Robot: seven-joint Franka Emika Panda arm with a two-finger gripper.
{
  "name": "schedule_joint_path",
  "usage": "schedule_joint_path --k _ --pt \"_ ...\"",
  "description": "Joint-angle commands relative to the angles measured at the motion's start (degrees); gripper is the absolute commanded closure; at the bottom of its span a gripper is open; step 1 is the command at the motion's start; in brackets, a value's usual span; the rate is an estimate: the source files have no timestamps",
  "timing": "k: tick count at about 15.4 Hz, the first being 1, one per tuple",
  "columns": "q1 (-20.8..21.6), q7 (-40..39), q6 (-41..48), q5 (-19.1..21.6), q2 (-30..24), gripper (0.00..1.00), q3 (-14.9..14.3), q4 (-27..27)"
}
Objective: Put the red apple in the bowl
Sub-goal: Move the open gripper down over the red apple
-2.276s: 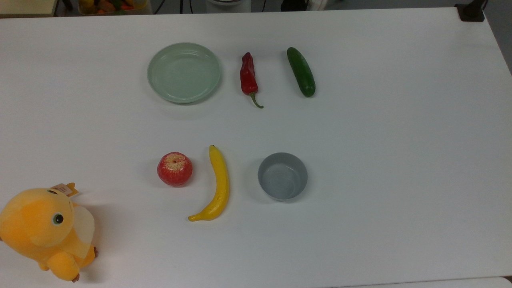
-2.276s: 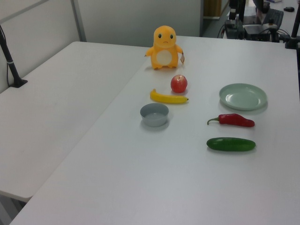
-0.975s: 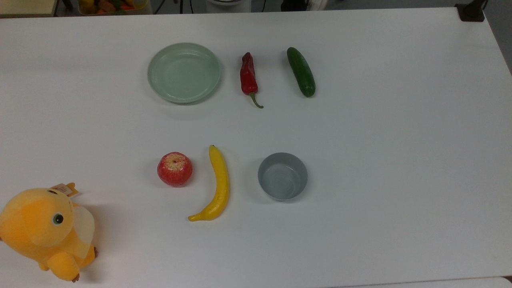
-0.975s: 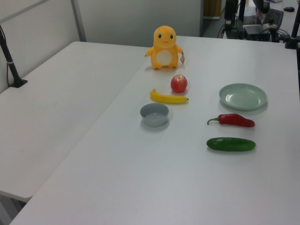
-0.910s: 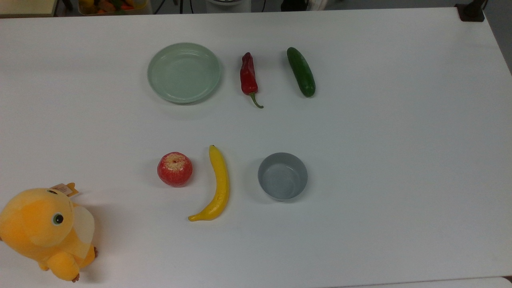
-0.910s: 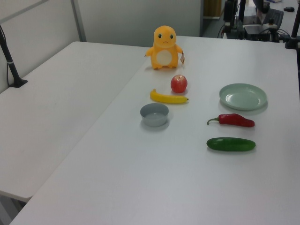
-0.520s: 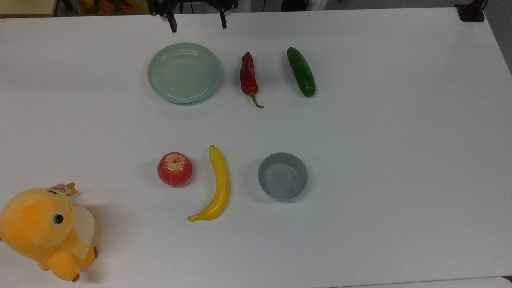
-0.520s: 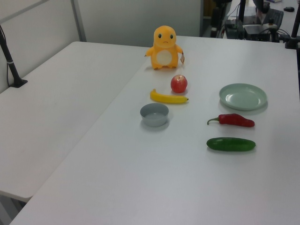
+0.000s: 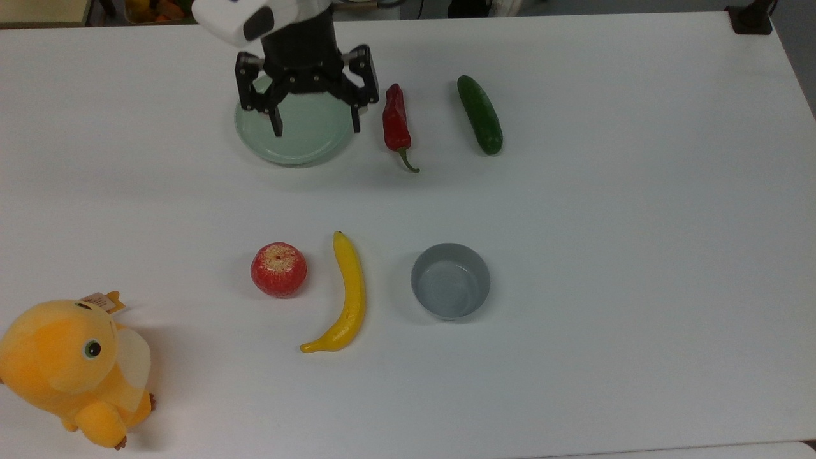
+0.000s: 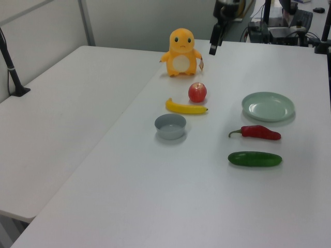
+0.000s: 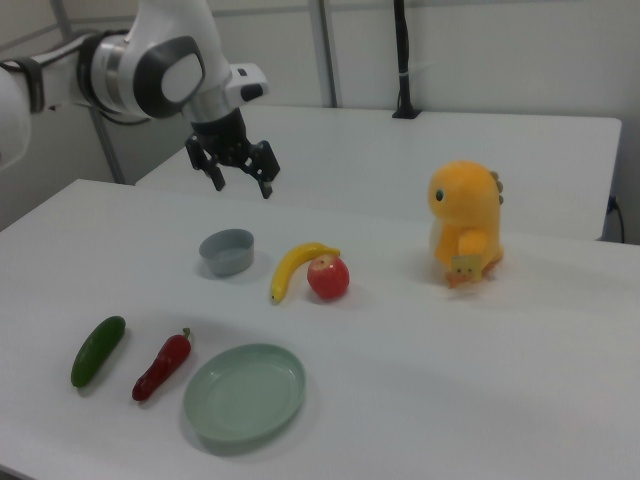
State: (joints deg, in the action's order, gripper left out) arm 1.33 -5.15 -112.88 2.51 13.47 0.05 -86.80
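Note:
The red apple (image 9: 278, 269) (image 10: 197, 92) (image 11: 328, 277) rests on the white table, with a yellow banana (image 9: 349, 293) lying between it and the grey bowl (image 9: 451, 280) (image 10: 170, 126) (image 11: 227, 250). The bowl is upright and has nothing in it. My gripper (image 9: 315, 127) (image 10: 214, 46) (image 11: 243, 185) hangs open and empty, well above the table. In the top view it overlaps the pale green plate (image 9: 306, 152), far from the apple toward the top view's top. In the right view it appears higher up than the bowl.
A red chili pepper (image 9: 396, 121) and a green cucumber (image 9: 480, 115) lie to the top view's right of the plate. A yellow plush toy (image 9: 70, 370) stands at the top view's bottom left. A second white table (image 10: 62, 113) adjoins on the left view's left.
The arm has come in from the top view's top edge, and the open gripper now hangs over the plate. Nothing on the table has moved.

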Motion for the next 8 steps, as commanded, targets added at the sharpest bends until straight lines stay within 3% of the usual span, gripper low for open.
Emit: schedule_joint_path --k 1,8 --pt "-0.01 -0.65 -5.85 -1.28 1.20 0.00 -0.66 -2.67" --pt "-1.24 -0.04 -15.16 -1.71 7.62 0.00 -0.75 -2.67"
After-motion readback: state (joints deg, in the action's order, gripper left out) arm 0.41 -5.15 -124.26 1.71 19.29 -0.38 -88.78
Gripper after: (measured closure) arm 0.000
